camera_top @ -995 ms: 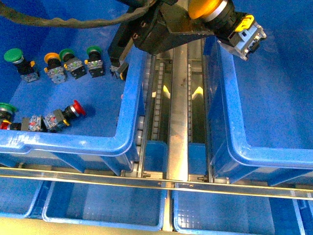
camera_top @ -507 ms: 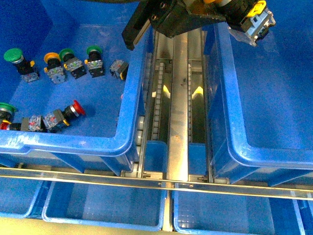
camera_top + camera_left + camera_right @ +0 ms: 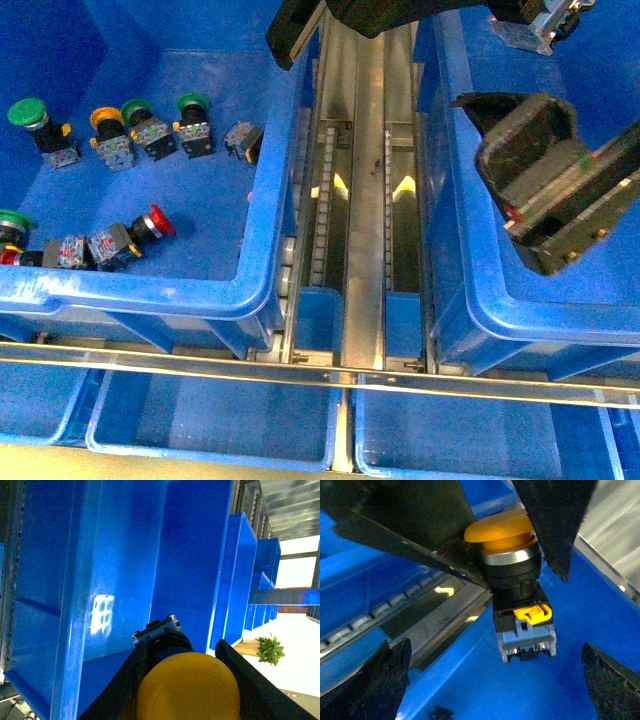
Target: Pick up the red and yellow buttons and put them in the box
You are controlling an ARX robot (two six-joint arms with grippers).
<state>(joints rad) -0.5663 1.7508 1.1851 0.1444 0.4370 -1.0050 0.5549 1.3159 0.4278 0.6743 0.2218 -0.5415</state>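
Observation:
My left gripper (image 3: 182, 652) is shut on a yellow button (image 3: 187, 687), its dome cap filling the space between the black fingers. In the right wrist view that yellow button (image 3: 507, 530) hangs cap-up over the blue floor of the box (image 3: 580, 605), contact block pointing down. The front view shows only its contact block (image 3: 545, 22) at the top edge, above the box (image 3: 470, 300) on the right. My right gripper (image 3: 500, 175) hovers open over the box, and its fingers (image 3: 390, 675) hold nothing. Another yellow button (image 3: 105, 118) and a red button (image 3: 158, 220) lie in the left bin (image 3: 260, 250).
Several green-capped switches (image 3: 192, 103) lie beside them in the left bin. A metal roller rail (image 3: 365, 200) runs between the two bins. Shallow paler trays (image 3: 210, 420) sit below a metal bar at the front. My left arm (image 3: 340, 15) crosses the top of the front view.
My left gripper has carried the yellow button up and to the right, almost out of the front view. My right gripper has come into view over the box.

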